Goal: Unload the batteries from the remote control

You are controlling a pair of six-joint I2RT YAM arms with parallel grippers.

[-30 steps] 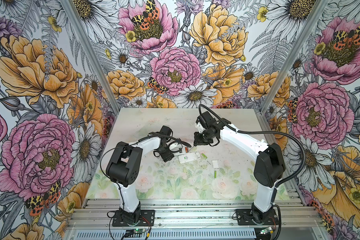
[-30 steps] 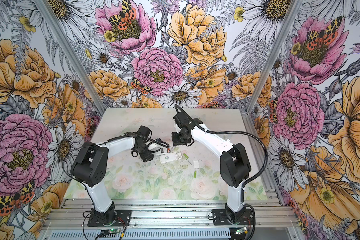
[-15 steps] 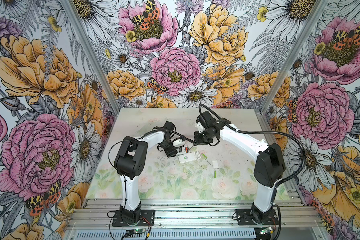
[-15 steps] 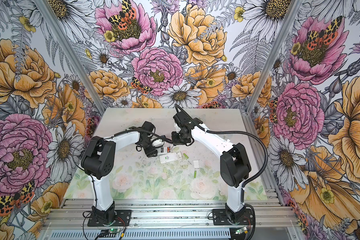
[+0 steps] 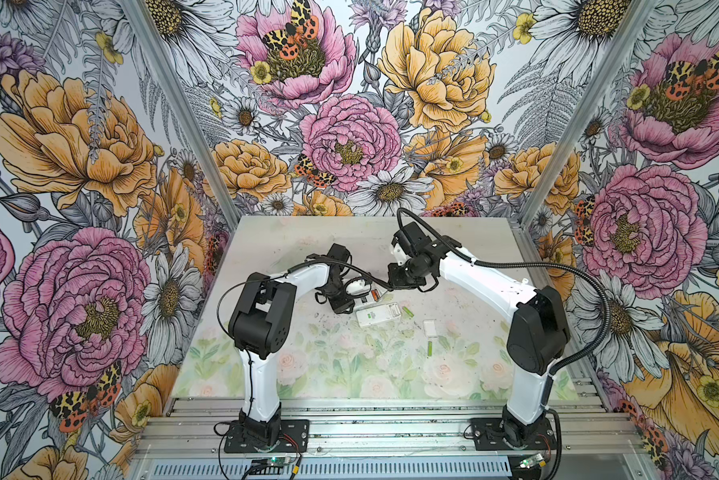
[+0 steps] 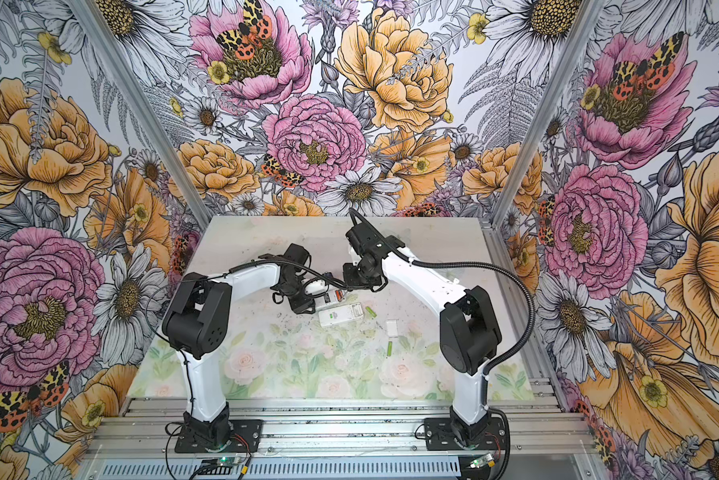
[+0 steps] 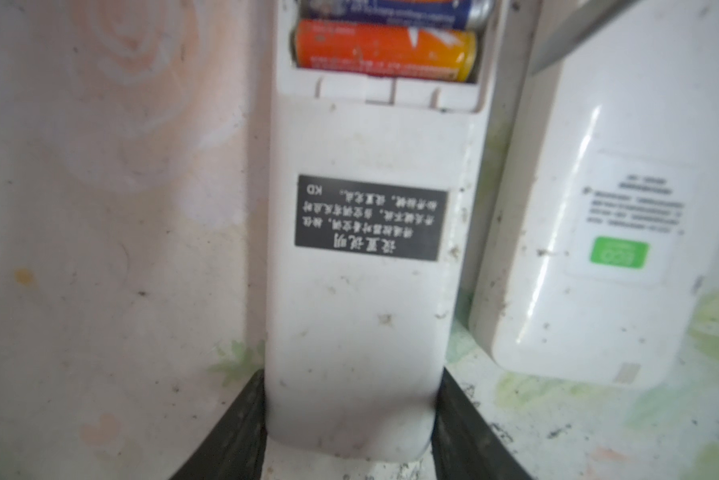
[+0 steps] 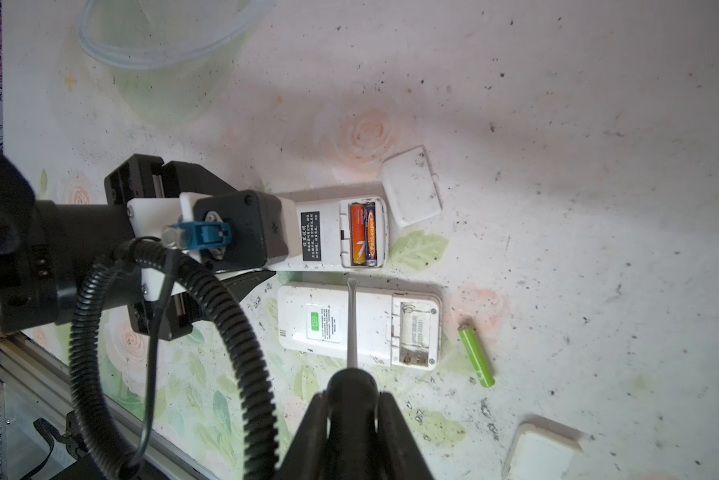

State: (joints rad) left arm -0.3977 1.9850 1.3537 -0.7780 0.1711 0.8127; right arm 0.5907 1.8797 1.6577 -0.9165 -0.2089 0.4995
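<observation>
A slim white remote control [image 7: 358, 291] lies on the table with its battery bay open. In the bay sit an orange battery [image 8: 358, 235] and a dark blue-black battery [image 8: 370, 235]. My left gripper [image 7: 351, 386] is shut on the remote's closed end, one finger on each side. A wider white remote [image 8: 358, 324] lies beside it with an empty bay. A light green battery [image 8: 476, 357] lies loose by that remote, and another [image 5: 430, 348] lies nearer the front. My right gripper [image 8: 351, 403] is shut on a black-handled screwdriver, whose shaft [image 8: 351, 324] reaches over the wider remote.
A white battery cover [image 8: 412, 187] lies against the slim remote's open end. A second cover [image 5: 430, 328] lies right of the wider remote. A clear plastic cup [image 8: 162, 54] stands further back. The left arm's cable [image 8: 208, 316] loops close to my right gripper.
My left arm has swung in toward the slim remote and its jaws have closed onto it. The right arm with the screwdriver has stayed still.
</observation>
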